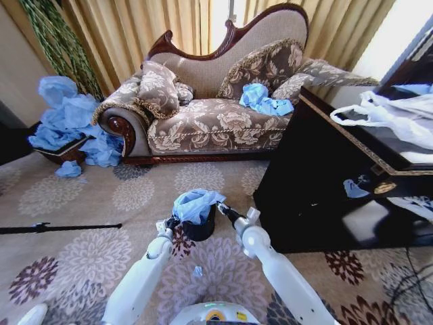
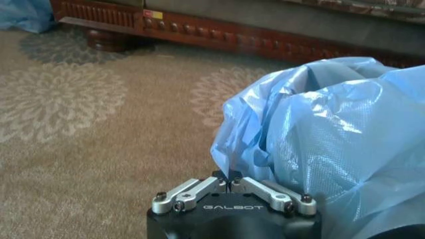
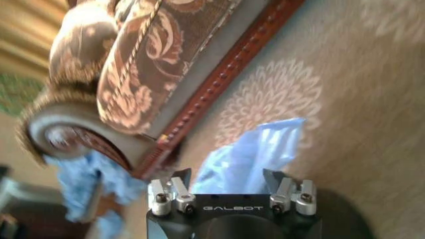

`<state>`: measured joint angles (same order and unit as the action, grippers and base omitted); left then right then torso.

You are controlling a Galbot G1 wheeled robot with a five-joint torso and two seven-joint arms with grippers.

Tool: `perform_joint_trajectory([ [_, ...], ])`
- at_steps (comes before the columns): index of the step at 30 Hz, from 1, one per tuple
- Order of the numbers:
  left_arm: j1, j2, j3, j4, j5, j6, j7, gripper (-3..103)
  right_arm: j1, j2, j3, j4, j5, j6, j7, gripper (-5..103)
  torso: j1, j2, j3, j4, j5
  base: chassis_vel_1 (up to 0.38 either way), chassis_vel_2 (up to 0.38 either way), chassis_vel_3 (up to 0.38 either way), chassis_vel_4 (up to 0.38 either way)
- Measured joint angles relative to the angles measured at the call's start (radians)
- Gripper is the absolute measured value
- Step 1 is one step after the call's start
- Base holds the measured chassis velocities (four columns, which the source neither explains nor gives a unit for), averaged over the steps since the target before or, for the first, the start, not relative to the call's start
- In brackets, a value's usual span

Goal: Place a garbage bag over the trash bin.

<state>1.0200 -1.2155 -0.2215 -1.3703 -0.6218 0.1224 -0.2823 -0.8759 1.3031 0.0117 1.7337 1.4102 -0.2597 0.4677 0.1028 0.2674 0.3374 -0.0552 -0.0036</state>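
The light-blue garbage bag point(image 1: 196, 203) lies bunched over the top of the small black trash bin point(image 1: 199, 231), which stands on the carpet just ahead of me. My left gripper point(image 1: 169, 223) is at the bin's left side. In the left wrist view the left gripper point(image 2: 228, 181) has its fingers together, pinching an edge of the garbage bag point(image 2: 332, 134). My right gripper point(image 1: 223, 211) is at the bin's right rim. In the right wrist view the right gripper point(image 3: 226, 177) is open, and the garbage bag point(image 3: 256, 147) rises just beyond the gap between its fingers.
A patterned sofa point(image 1: 216, 122) with blue bags on its seat stands behind the bin. A big heap of blue bags point(image 1: 67, 122) lies at the far left. A dark cabinet point(image 1: 325, 183) carrying white bags stands to the right. A black rod point(image 1: 61, 227) lies on the carpet to the left.
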Motion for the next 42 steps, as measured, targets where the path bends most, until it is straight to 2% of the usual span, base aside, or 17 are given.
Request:
perform_joint_trajectory([
  [1, 0.000, -0.001, 0.000, 0.002, 0.001, -0.001, 0.001, 0, 0.014, 0.017, 0.016, -0.008, 0.047, -0.005, 0.011, 78, 0.000, 0.000, 0.000, -0.0001, 0.0000, 0.000, 0.000, 0.000, 0.000],
  [2, 0.000, -0.001, 0.000, 0.002, 0.001, -0.001, 0.001, 0, 0.014, 0.017, 0.016, -0.008, 0.047, -0.005, 0.011, 78, 0.000, 0.000, 0.000, -0.0001, 0.0000, 0.000, 0.000, 0.000, 0.000],
  [4, 0.000, -0.002, 0.000, 0.004, 0.002, -0.002, 0.002, 0, 0.029, 0.035, 0.032, -0.031, 0.074, -0.006, 0.014, 89, 0.000, 0.000, 0.000, 0.0000, 0.0000, 0.000, 0.000, 0.000, 0.000],
  [12, -0.014, -0.006, 0.006, 0.017, 0.004, -0.002, 0.005, 0, 0.062, 0.078, 0.051, -0.139, 0.077, -0.006, -0.020, 103, 0.000, 0.000, 0.000, 0.0000, 0.0001, 0.000, 0.000, 0.000, 0.000],
  [13, -0.015, -0.006, 0.007, 0.017, 0.004, -0.002, 0.006, 0, 0.067, 0.082, 0.052, -0.154, 0.069, -0.005, -0.029, 103, 0.000, 0.000, 0.000, -0.0001, 0.0001, 0.000, 0.000, 0.000, 0.000],
  [14, -0.016, -0.007, 0.007, 0.018, 0.004, -0.002, 0.007, 0, 0.074, 0.091, 0.054, -0.182, 0.058, -0.004, -0.043, 97, 0.000, 0.000, 0.000, -0.0001, 0.0001, 0.000, 0.000, 0.000, 0.000],
  [16, -0.016, -0.008, 0.007, 0.019, 0.005, -0.002, 0.008, 0, 0.080, 0.098, 0.056, -0.197, 0.055, -0.004, -0.049, 97, 0.000, 0.000, 0.000, -0.0001, 0.0001, 0.000, 0.000, 0.000, 0.000],
  [20, -0.016, -0.008, 0.007, 0.021, 0.005, -0.003, 0.010, 0, 0.091, 0.118, 0.060, -0.236, 0.036, -0.003, -0.069, 90, 0.000, 0.000, 0.000, 0.0000, 0.0001, 0.000, 0.000, 0.000, 0.000],
  [23, -0.016, -0.008, 0.007, 0.021, 0.005, -0.003, 0.011, 0, 0.096, 0.140, 0.065, -0.272, 0.022, -0.003, -0.082, 80, 0.000, 0.000, 0.000, 0.0000, 0.0001, 0.000, 0.000, 0.000, 0.000],
  [25, -0.017, -0.008, 0.007, 0.021, 0.005, -0.003, 0.011, 0, 0.097, 0.142, 0.066, -0.277, 0.021, -0.002, -0.085, 80, 0.000, 0.000, 0.000, 0.0000, 0.0001, 0.000, 0.000, 0.000, 0.000],
  [30, -0.016, -0.008, 0.006, 0.019, 0.005, -0.004, 0.012, 0, 0.099, 0.149, 0.067, -0.299, 0.003, -0.002, -0.094, 72, 0.000, 0.000, 0.000, 0.0000, 0.0001, 0.000, 0.000, 0.000, 0.000],
  [35, -0.014, -0.008, 0.006, 0.016, 0.004, -0.004, 0.016, 0, 0.069, 0.112, 0.068, -0.253, 0.002, -0.002, -0.080, 74, 0.000, 0.000, 0.000, -0.0003, 0.0001, 0.000, 0.000, 0.000, 0.000],
  [38, -0.020, -0.010, 0.006, 0.021, 0.004, -0.006, 0.017, 0, 0.055, 0.089, 0.069, -0.221, 0.005, -0.003, -0.073, 82, 0.000, 0.000, 0.000, -0.0003, 0.0001, 0.000, 0.000, 0.000, 0.000],
  [40, -0.022, -0.010, 0.006, 0.022, 0.004, -0.006, 0.018, 0, 0.054, 0.087, 0.071, -0.218, 0.007, -0.003, -0.073, 82, 0.000, 0.000, 0.000, -0.0002, 0.0001, 0.000, 0.000, 0.000, 0.000],
  [41, -0.023, -0.010, 0.006, 0.023, 0.004, -0.007, 0.018, 0, 0.054, 0.087, 0.073, -0.219, 0.007, -0.004, -0.073, 88, 0.000, 0.000, 0.000, -0.0001, 0.0001, 0.000, 0.000, 0.000, 0.000],
  [42, -0.024, -0.010, 0.006, 0.023, 0.003, -0.007, 0.019, 0, 0.054, 0.090, 0.075, -0.226, 0.005, -0.004, -0.075, 88, 0.000, 0.000, 0.000, 0.0000, 0.0001, 0.000, 0.000, 0.000, 0.000],
])
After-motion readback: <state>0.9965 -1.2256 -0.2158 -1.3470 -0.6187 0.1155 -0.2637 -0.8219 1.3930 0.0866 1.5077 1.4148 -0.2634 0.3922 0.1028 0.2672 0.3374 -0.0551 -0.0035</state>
